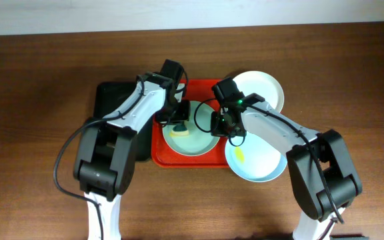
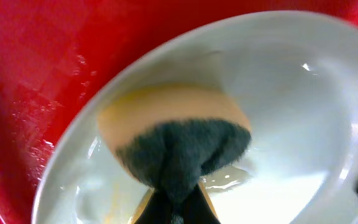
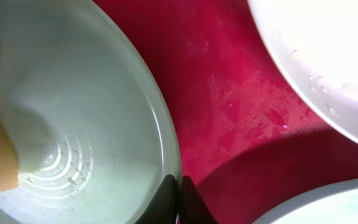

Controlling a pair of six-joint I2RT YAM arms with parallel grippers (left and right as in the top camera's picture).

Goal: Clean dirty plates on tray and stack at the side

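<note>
Tray (image 1: 160, 152) holds plate (image 1: 195, 139); left end effector (image 1: 179, 123) clamps sponge (image 2: 169, 121) inside; right end effector (image 3: 180, 200) pinches rim.

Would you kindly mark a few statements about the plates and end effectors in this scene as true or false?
1. The left end effector holds a sponge on the plate in the red tray. True.
2. The right end effector is open above the table. False: it is shut on that plate's rim.
3. The pale blue plate under the right arm is spotless. False: it bears a yellow smear.
4. The white plate lies unstacked. True.
</note>
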